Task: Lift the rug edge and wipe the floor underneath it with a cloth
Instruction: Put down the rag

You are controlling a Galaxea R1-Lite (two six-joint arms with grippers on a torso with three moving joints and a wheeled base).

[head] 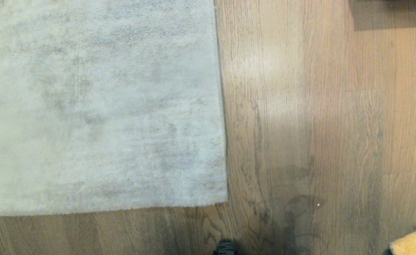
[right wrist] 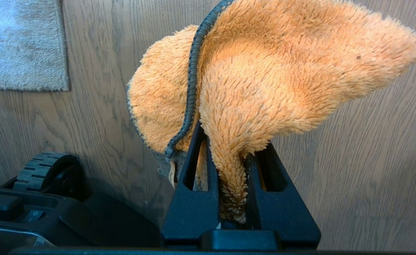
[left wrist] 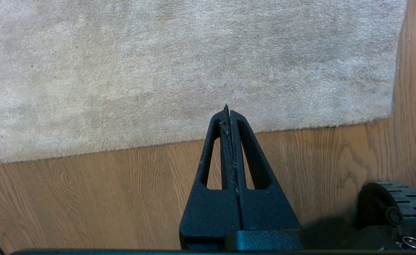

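A: Which step are we on?

B: The very start, I'd say. The rug (head: 98, 106) lies flat, filling the upper left of the head view, its corner (head: 222, 200) just right of centre near the bottom. No edge is lifted yet, and the floor (head: 335, 124) beside it is bare wood.

A: And the cloth?

B: The orange cloth (right wrist: 264, 78) is pinched in the right tool (right wrist: 233, 156), its fluffy bulk fanning out above the tips. In the head view only a scrap of it shows, at the lower right corner.

A: The left tool?

B: The left tool (left wrist: 228, 111) is closed on nothing, hanging above the floor near the rug's near border (left wrist: 158, 143).

A: So what comes next?

B: Probably the left tool must open, drop to the border and catch it, lifting enough for the cloth to get underneath.
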